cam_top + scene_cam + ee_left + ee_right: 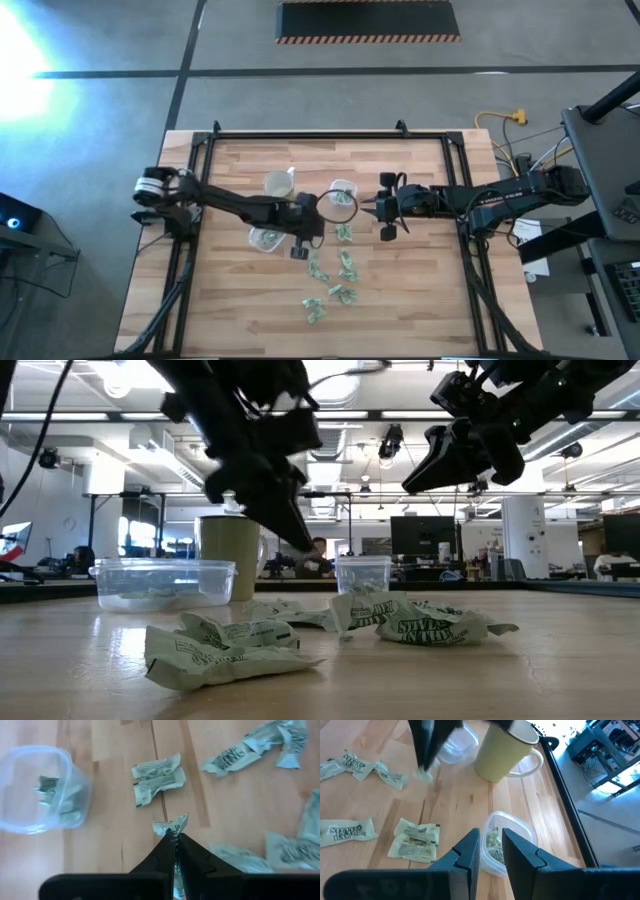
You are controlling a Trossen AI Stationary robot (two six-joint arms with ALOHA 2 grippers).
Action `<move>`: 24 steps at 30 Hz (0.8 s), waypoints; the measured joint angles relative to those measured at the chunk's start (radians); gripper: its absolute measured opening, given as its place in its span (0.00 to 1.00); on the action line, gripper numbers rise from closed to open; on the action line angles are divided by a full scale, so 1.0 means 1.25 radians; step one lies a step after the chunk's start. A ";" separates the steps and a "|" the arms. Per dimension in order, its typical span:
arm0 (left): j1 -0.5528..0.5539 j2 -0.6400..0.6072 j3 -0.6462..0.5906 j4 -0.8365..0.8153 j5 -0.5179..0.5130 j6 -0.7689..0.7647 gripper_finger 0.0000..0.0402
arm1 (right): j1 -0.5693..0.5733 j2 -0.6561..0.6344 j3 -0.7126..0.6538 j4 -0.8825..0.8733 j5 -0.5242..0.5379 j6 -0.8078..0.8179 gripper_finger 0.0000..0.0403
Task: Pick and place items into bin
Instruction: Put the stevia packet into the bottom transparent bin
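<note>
The left gripper (175, 836) hangs over the middle of the butcher-block table (420, 290), its two dark fingers pinched tight on one small pale-green wrapped packet (171, 825), whose crinkled end sticks out past the fingertips; in the low view this gripper (300, 538) is lifted clear of the wood. The rest of the packets (335, 275) lie scattered on the tabletop toward five o'clock from that gripper, a loose trail running toward the near edge, with several crumpled ones (225, 648) close to the low camera. A small clear plastic tub (342, 196) with a few packets already inside sits just at two o'clock of the left gripper, between the two grippers. A second clear tub (266, 239), also holding a few packets, rests at about eight o'clock of the left gripper, beside the arm. A pale yellowish mug (279, 183) stands at roughly ten o'clock, near the table's far side. The right gripper (490, 841) hovers above the table at three o'clock of the small tub, its fingers standing slightly apart with nothing between them, the tub visible just beyond its tips.
</note>
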 joint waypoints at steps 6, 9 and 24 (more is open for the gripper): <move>-0.067 -0.071 -0.018 -0.133 -0.096 -0.085 0.00 | 0.000 0.000 -0.002 -0.015 0.001 0.019 0.18; -0.091 -0.105 -0.042 -0.176 -0.149 -0.127 0.00 | 0.000 0.000 -0.003 -0.018 0.001 0.028 0.18; -0.106 -0.312 -0.250 -0.210 -0.183 -0.314 0.00 | 0.000 0.000 -0.009 -0.018 0.000 0.034 0.18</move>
